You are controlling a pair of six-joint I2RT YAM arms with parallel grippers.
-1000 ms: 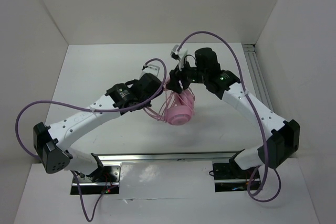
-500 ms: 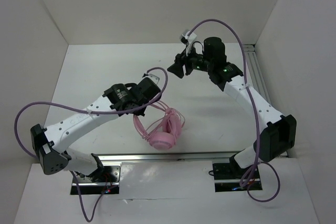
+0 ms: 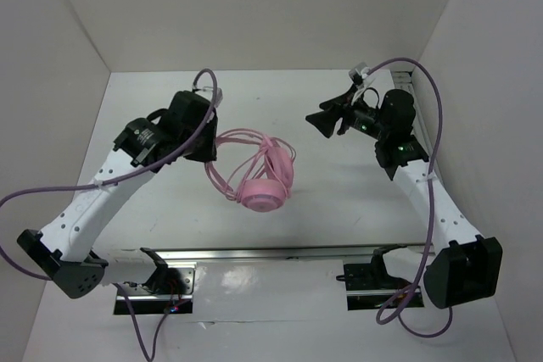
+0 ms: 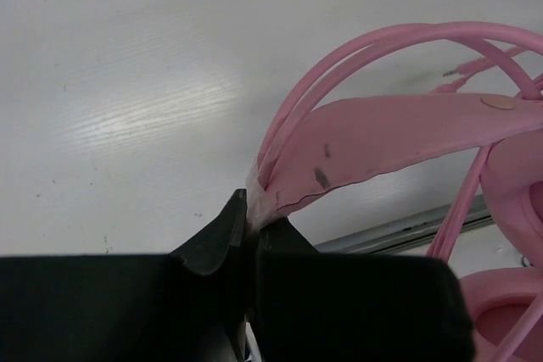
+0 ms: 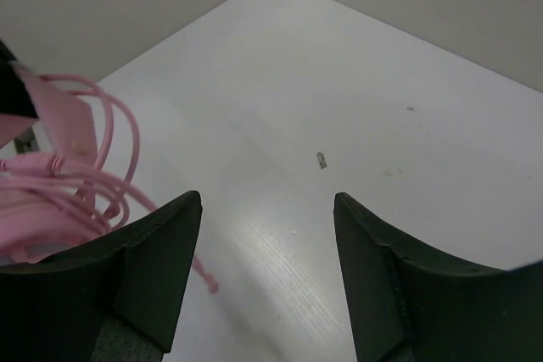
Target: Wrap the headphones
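White desk [image 3: 339,201], two robot arms. L fingers [image 4: 251,214] are pinched shut on the headband of the pink headphones [image 3: 265,186]. This prob. anchors them mid-desk, earcups low, for winding. R fingers [image 3: 325,121] are spread open w/ nothing held, apart at right, seemingly free to fetch cord. Thin pink cord [image 3: 219,177] loops loose beside the cups.
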